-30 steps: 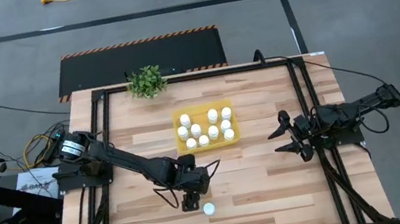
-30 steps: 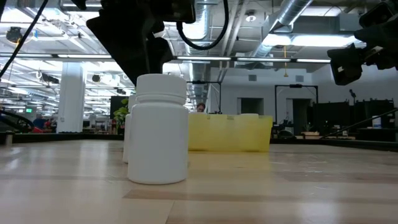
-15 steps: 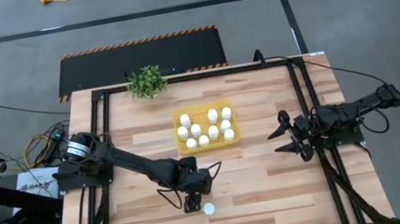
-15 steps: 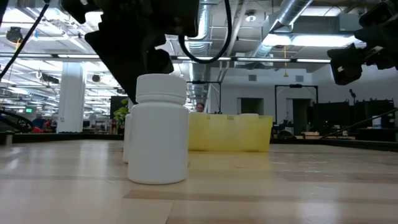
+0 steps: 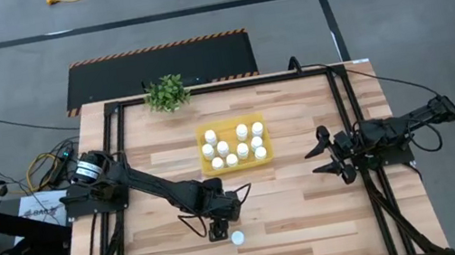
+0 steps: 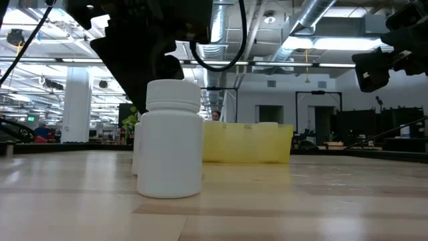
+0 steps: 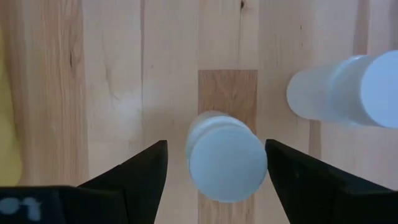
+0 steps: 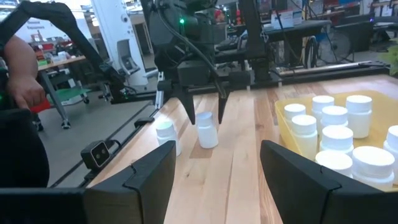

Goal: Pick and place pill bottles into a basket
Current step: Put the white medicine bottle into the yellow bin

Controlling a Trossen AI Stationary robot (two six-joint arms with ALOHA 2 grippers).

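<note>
We see the left gripper [image 5: 217,232] poised near the front edge of the table [image 5: 315,214], directly above one upright pill bottle [image 7: 225,163]. Its fingers [image 7: 134,177] stand wide apart on either side of the bottle's cap, with a clear gap on one side only, so nothing is held. A second pill bottle [image 5: 238,237] stands just beside it on the bare wood (the wrist camera shows it off to one side, apart from the first).

The yellow basket [image 5: 236,166] sits in the middle of the table, well apart from these two bottles. It holds ten white-capped bottles standing upright. A small green plant [image 5: 167,92] stands at the far edge of the table.

The right gripper [image 5: 326,154] waits at the right side of the table, level with the basket. Its fingers are spread and empty. In its wrist view we see the left gripper hanging over the farther loose bottle, and part of a person [image 8: 22,99] stands beyond the table's edge.
</note>
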